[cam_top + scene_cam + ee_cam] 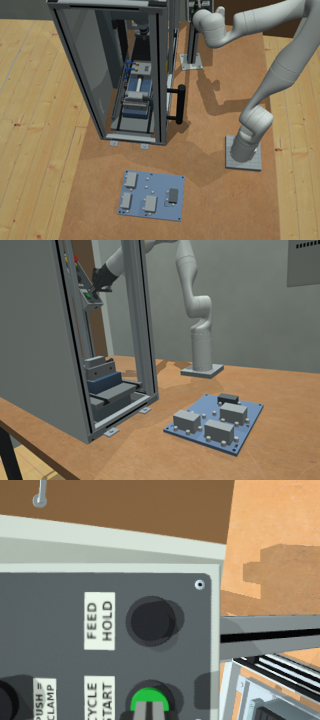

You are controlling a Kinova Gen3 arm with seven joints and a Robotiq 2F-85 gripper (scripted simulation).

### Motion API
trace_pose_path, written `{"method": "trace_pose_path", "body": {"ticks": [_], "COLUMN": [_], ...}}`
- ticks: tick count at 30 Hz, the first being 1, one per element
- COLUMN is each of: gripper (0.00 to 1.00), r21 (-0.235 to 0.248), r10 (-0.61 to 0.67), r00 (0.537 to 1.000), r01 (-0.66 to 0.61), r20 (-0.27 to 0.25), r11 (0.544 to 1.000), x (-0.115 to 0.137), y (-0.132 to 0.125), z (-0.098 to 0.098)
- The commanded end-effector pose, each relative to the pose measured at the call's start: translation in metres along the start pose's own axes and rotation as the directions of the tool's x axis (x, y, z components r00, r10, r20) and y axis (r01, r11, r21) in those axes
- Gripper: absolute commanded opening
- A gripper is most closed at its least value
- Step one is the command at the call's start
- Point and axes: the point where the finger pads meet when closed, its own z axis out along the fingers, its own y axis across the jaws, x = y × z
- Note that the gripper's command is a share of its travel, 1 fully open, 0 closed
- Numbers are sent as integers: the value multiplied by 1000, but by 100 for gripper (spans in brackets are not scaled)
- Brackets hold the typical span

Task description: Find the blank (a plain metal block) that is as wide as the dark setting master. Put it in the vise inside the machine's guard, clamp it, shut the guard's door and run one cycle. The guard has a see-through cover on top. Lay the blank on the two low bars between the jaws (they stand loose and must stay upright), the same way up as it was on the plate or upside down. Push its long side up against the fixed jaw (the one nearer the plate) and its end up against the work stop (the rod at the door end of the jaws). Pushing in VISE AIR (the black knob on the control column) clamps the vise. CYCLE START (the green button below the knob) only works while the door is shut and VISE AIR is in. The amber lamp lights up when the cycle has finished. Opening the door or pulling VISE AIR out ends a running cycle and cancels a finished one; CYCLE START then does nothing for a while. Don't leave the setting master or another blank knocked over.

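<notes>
My gripper (148, 711) (90, 290) is shut and empty. Its fingertips rest on the green CYCLE START button (148, 698) (192, 11) of the control panel (60, 630). The black VISE AIR knob (4, 702) shows at the panel's left edge. A light blank (134, 95) (94, 361) lies between the vise jaws inside the guard (77, 64). The door's black handle (180, 103) stands on the guard's right side, level with the vise. On the blue plate (160, 209) (254, 407) stand three blanks (131, 179) (126, 200) (150, 203) and the dark setting master (173, 195) (227, 397), all upright.
A black FEED HOLD button (150, 621) sits above CYCLE START. The control column (191, 49) stands behind the guard on a bolted foot. The arm's base (242, 152) stands right of the guard. One place on the plate, between the pegs, holds no blank.
</notes>
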Motion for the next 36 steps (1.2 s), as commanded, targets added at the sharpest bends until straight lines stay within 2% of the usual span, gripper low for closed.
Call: {"method": "trace_pose_path", "body": {"ticks": [1,36], "gripper": [10,10], "r21": [1,1], "r10": [0,0], "r00": [1000,1000], "r01": [0,0], "r20": [0,0], "r11": [1000,1000], "x": [0,0], "y": [0,-1], "z": [0,8]}}
